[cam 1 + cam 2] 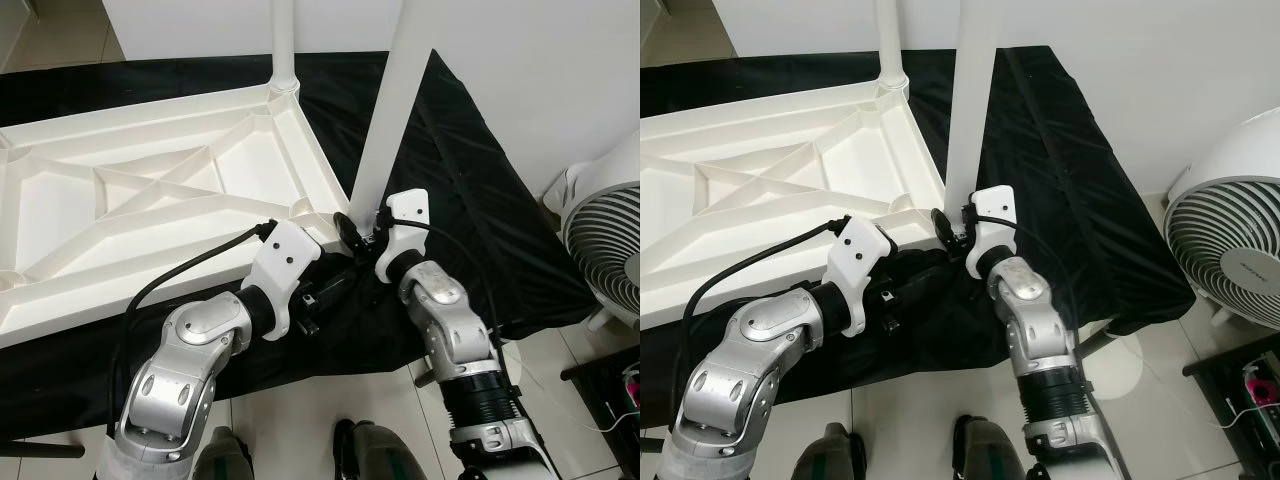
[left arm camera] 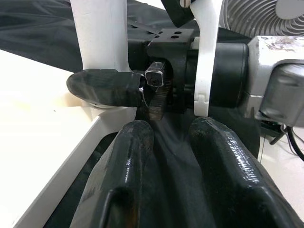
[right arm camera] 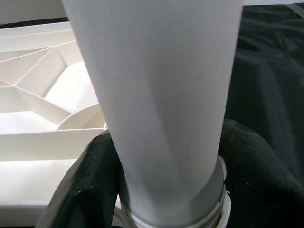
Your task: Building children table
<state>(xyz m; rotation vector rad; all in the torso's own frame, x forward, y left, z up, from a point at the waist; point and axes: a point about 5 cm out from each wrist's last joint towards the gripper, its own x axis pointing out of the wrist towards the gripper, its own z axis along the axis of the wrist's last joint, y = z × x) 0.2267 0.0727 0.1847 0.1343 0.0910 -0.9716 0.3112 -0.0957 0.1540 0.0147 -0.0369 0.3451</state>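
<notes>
So I've got the kids' tabletop (image 1: 150,190) lying upside down on a black cloth (image 1: 470,190), ribbed underside facing up. One white leg (image 1: 284,45) is already standing in the far corner socket. The leg I'm working on (image 1: 392,100) stands upright at the near right corner of the tabletop, its foot right at the corner socket.

My right jaws (image 1: 362,232) are clenched around that leg, low down near its base. From my right wrist I can see a black finger (image 3: 83,190) on either side of the tube, touching it, with a ring of socket just below. My left jaws (image 1: 335,275) sit just beside the same corner, on the near side of it, held above the cloth. They're slightly parted and gripping nothing; from my left wrist the two fingers (image 2: 128,156) point straight at the leg's base and my other gripper.

Stuff I'm worried about from here:
- The leg looks a bit tilted compared to the far one. If it goes in crooked it could jam or sit only half in the socket.
- My grip is low on a tall tube, so if it slips, the top could swing and the leg could topple toward the fan (image 1: 605,235) off to the right of the tabletop.
- Both grippers are crowded at that corner, so I could bump one into the other.
- The tabletop rests on loose cloth, so a push might slide it.
</notes>
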